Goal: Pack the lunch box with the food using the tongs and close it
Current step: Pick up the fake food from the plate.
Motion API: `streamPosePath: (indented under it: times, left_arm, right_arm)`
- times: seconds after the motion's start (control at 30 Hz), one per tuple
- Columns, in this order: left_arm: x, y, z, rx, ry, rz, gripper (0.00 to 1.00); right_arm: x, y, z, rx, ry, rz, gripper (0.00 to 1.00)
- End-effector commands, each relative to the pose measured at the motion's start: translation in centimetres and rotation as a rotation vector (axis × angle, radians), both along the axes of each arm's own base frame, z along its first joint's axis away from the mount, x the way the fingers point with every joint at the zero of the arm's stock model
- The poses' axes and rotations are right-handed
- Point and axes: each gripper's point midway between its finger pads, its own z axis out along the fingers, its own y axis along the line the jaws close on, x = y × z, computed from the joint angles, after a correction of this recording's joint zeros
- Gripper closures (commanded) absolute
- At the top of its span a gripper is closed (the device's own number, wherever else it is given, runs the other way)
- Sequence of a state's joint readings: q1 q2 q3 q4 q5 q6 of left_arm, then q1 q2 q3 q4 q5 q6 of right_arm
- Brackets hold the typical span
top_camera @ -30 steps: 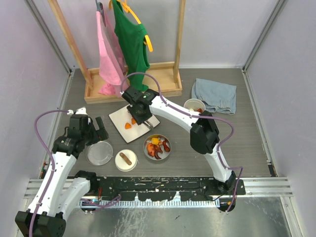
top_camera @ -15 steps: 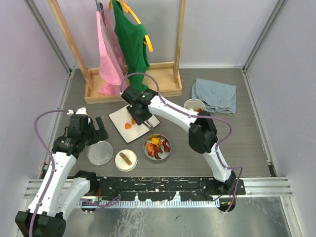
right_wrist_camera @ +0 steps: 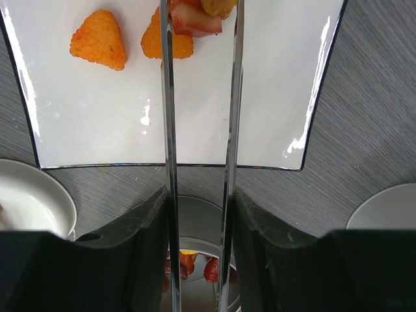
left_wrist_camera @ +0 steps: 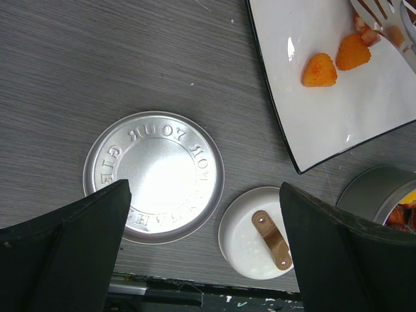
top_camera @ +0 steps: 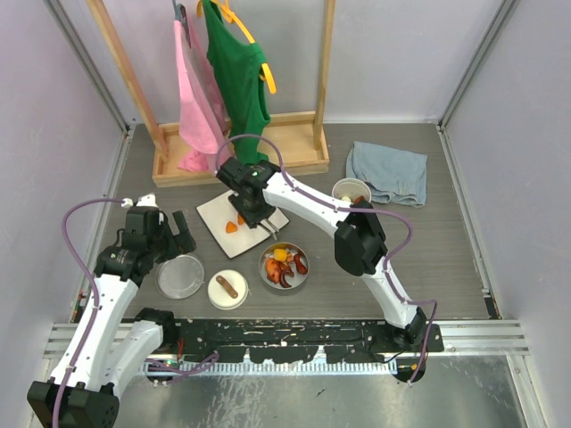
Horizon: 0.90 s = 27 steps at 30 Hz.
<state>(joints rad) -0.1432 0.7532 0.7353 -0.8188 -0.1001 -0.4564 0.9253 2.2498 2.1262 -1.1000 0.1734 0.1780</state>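
Right gripper (right_wrist_camera: 198, 201), the farther arm, clamps the tongs (right_wrist_camera: 168, 97), whose long axis runs straight ahead over the white plate (right_wrist_camera: 273, 84), straddling a red food piece (right_wrist_camera: 195, 23); left gripper (left_wrist_camera: 205, 195) hangs wide open above the lid (left_wrist_camera: 154, 175).

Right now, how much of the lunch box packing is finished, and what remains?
Done: several pieces lie in the tin. In hand: the right gripper holds the tongs, tips at a red piece on the plate. To do: two orange pieces wait on the plate, and the lid lies on the table, apart from the tin.
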Motion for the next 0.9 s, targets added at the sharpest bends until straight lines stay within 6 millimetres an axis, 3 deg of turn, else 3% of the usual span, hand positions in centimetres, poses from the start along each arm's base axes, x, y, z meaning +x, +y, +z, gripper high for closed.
streamPosePath:
  times: [0.0,0.23,0.57,0.87]
  left_arm:
    - [1.0,0.0,0.8,-0.001,-0.051,0.001,0.02]
    - [1.0,0.0,0.8,-0.002,-0.052,-0.001,0.02]
    - [1.0,0.0,0.8,-0.003,-0.051,-0.001,0.02]
    - [0.9,0.0,0.8,0.0,-0.051,0.002,0.02]
  right_arm:
    - [0.9,0.0,2.4,0.011,-0.057,-0.001,0.57]
    - [1.2,-0.3,3.8,0.032,-0.094,-0.03,0.62]
    - [1.1,-0.9,3.9,0.018,-0.094,-0.046,0.62]
    - [1.2,-0.4,7.5,0.147,-0.162,-0.061,0.69]
